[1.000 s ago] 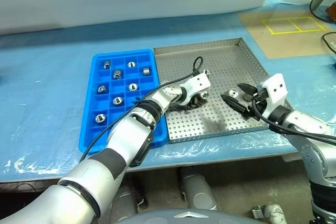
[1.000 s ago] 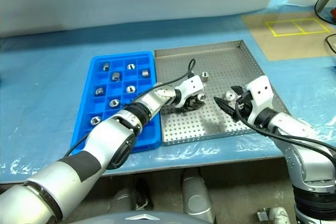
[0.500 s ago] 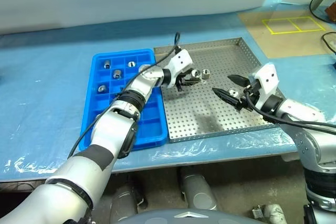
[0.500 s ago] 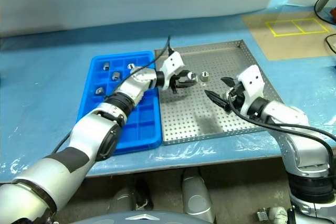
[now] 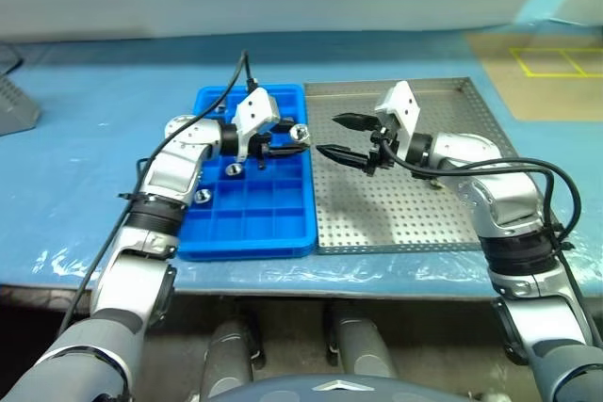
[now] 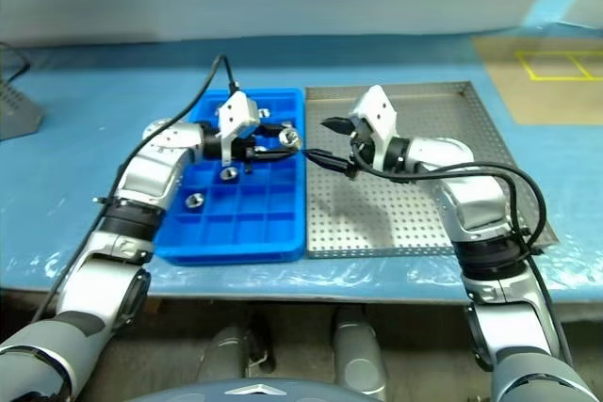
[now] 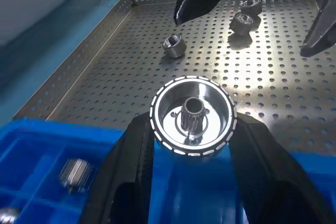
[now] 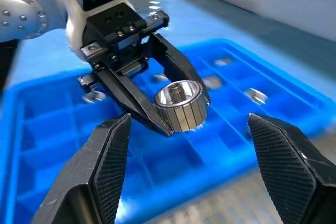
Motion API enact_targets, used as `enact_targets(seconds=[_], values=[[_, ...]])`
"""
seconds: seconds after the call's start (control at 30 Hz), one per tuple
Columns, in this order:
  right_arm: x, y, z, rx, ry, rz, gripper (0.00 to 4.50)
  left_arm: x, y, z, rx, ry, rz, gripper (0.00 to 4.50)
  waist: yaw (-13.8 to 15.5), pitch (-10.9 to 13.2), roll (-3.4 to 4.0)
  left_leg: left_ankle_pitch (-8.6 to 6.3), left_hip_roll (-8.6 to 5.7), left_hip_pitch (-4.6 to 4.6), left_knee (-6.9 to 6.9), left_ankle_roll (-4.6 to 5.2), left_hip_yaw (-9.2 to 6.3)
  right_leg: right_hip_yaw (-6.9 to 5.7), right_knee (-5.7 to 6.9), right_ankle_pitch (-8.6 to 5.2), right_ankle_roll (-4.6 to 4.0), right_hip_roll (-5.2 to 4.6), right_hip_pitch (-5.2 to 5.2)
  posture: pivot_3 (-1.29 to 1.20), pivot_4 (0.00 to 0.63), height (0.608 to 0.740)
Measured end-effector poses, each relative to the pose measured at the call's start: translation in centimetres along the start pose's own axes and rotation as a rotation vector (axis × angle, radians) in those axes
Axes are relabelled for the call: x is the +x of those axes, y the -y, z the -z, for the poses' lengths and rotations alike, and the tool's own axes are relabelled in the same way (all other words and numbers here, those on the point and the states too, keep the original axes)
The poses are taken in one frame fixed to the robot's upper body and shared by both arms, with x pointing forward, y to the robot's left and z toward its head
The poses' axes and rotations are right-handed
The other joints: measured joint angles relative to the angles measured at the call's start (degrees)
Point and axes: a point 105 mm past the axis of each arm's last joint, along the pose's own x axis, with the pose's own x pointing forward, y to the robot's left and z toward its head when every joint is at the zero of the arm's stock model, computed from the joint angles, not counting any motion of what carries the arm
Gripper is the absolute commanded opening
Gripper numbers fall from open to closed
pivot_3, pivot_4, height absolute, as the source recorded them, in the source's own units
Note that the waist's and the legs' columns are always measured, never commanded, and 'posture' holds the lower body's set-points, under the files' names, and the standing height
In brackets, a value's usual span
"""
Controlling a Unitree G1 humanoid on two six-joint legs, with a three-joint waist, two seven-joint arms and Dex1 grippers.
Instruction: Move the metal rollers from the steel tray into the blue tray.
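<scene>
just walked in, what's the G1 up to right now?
It is sorting metal rollers out of the steel tray into the blue tray. The left gripper is shut on one roller, holding it over the blue tray near the edge that borders the steel tray. The right gripper is open, facing the held roller at close range and holding nothing. A few rollers remain on the perforated floor, and several already sit in the blue compartments.

Long workbench [image 5: 85, 148] wrapped in light-blue plastic sheeting; a bright blue gridded plastic tray [image 5: 247, 233] and perforated steel tray [image 5: 415, 228] sit touching, side by side.
</scene>
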Motion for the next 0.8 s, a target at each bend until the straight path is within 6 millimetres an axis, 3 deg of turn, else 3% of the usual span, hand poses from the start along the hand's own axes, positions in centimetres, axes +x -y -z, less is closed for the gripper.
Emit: enact_targets(seconds=[0.17, 0.3, 0.63, 0.8], values=[[2.3, -1.2, 0.7, 0.015, -0.002, -0.125, 3.63, -2.9, -0.2, 0.3, -0.034, -0.038, -0.097, 1.74, 5.03, 0.01, 0.03, 0.02, 0.03, 0.27, -0.18, -0.35, 0.21, 0.15, 0.2, -0.07, -0.12, 0.01, 0.0, -0.05, 0.15, 0.74], [3.4, -1.6, 0.5, 0.006, 0.015, -0.175, 3.63, -3.9, 0.8, 1.2, -0.078, -0.07, -0.117, 1.74, 7.27, 0.01, 0.02, 0.04, 0.02, 0.36, -0.22, -0.41, 0.33, 0.26, 0.23, -0.08, -0.13, 0.0, 0.02, -0.01, 0.15, 0.74], [4.0, -1.9, 1.0, 0.013, 0.012, -0.203, 3.63, -3.2, 3.1, 2.1, -0.126, -0.089, -0.048, 1.74, 8.13, 0.01, -0.01, 0.5, -0.03, 0.93, -1.18, -1.1, 0.37, 0.46, 0.29, -0.09, -0.13, 0.09, -0.05, -0.05, 0.15, 0.74], [3.5, -1.9, 1.6, 0.022, -0.002, -0.19, 3.63, -4.9, 4.4, 3.8, -0.162, -0.162, 0.02, 1.74, 7.8, 0.01, -0.01, 0.63, 0.47, 0.98, -1.37, -1.32, 0.37, 0.57, 0.27, -0.28, -0.46, 0.75, -0.15, -0.07, 0.15, 0.74]])
